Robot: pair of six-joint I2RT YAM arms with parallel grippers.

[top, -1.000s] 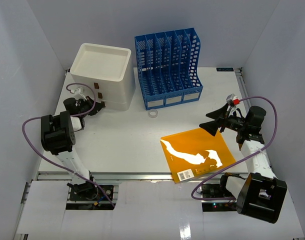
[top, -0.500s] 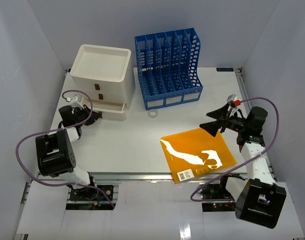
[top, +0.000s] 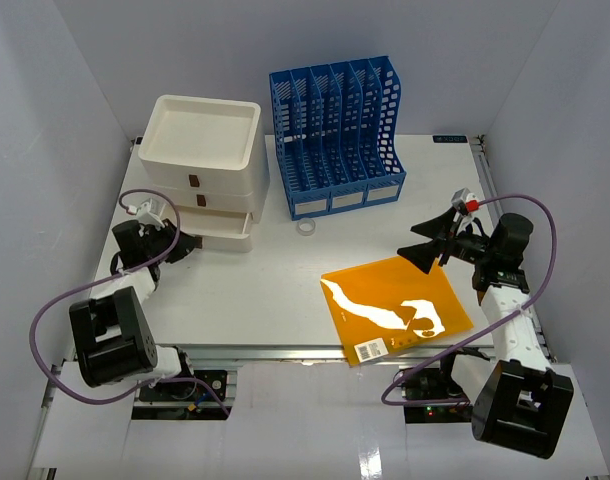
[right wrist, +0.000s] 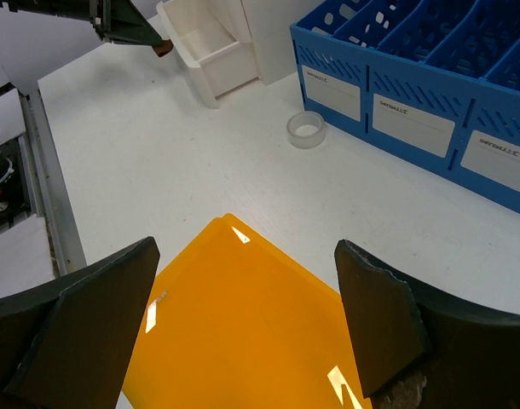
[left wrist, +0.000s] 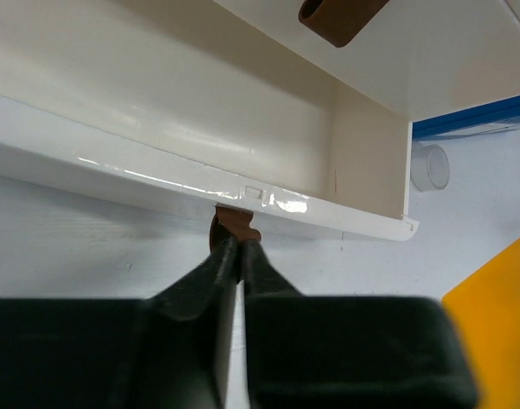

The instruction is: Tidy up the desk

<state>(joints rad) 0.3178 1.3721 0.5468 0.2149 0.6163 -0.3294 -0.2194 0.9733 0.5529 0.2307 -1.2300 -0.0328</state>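
Note:
The desk [top: 255, 290] is a large white tabletop. My left gripper [top: 190, 242] is shut on the brown handle [left wrist: 234, 227] of the bottom drawer [top: 225, 228] of the white drawer unit [top: 200, 160]. That drawer stands pulled out, and the left wrist view shows its empty inside [left wrist: 183, 111]. My right gripper [top: 420, 245] is open and empty, held above the far edge of an orange folder [top: 395, 308] that lies flat at the near right. In the right wrist view the folder [right wrist: 243, 341] lies between and below the open fingers [right wrist: 98, 315].
A blue file rack [top: 335, 135] stands at the back centre. A clear tape roll [top: 306, 228] lies in front of it, also in the right wrist view [right wrist: 306, 129]. Metal rails edge the desk's near side [top: 285, 352].
My left gripper has drawn back toward the near left with the handle, and the bottom drawer has slid out. The right arm has hardly moved.

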